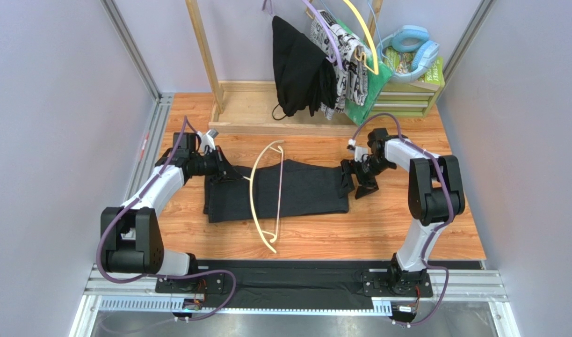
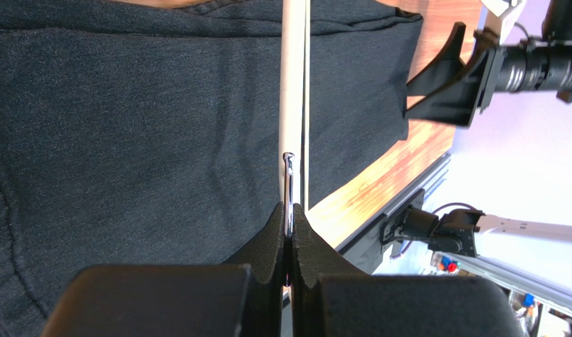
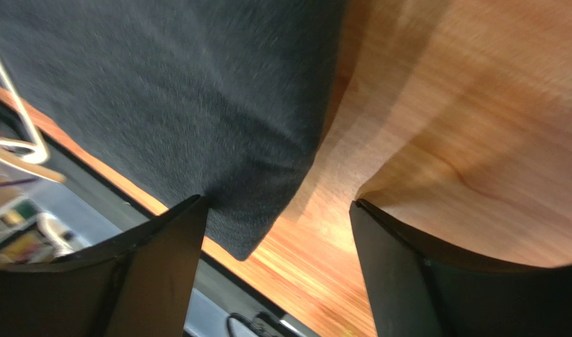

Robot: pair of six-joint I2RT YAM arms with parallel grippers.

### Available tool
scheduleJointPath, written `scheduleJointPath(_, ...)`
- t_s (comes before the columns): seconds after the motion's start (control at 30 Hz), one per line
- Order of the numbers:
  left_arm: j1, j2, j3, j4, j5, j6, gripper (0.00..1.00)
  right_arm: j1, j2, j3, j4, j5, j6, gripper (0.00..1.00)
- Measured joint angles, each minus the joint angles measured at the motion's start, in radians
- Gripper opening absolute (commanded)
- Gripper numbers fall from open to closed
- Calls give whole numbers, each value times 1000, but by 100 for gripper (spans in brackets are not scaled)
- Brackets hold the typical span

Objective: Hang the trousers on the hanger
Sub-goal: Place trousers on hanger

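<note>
left gripper pinching hanger over trousers, right gripper spread wide, crate perhaps holding headphones

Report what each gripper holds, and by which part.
Left gripper pinches the hanger by its metal hook. Right gripper, jaws open, holds nothing.

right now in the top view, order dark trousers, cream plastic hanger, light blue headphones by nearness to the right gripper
1. Dark trousers, edge just left of the right gripper.
2. Thin cream plastic hanger, across the trousers, further left.
3. Light blue headphones, far back on the wooden crate.
</note>
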Motion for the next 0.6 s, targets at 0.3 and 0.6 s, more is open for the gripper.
scheduleJointPath(0.3, 1, -6, -7, 16, 0, 3, 0, -17, 90, 34, 16, -110, 87, 0)
scheduleJointPath(0.6, 0, -21, -42, 26, -31, 5, 0, -88, 26, -12, 23, -182, 96, 0)
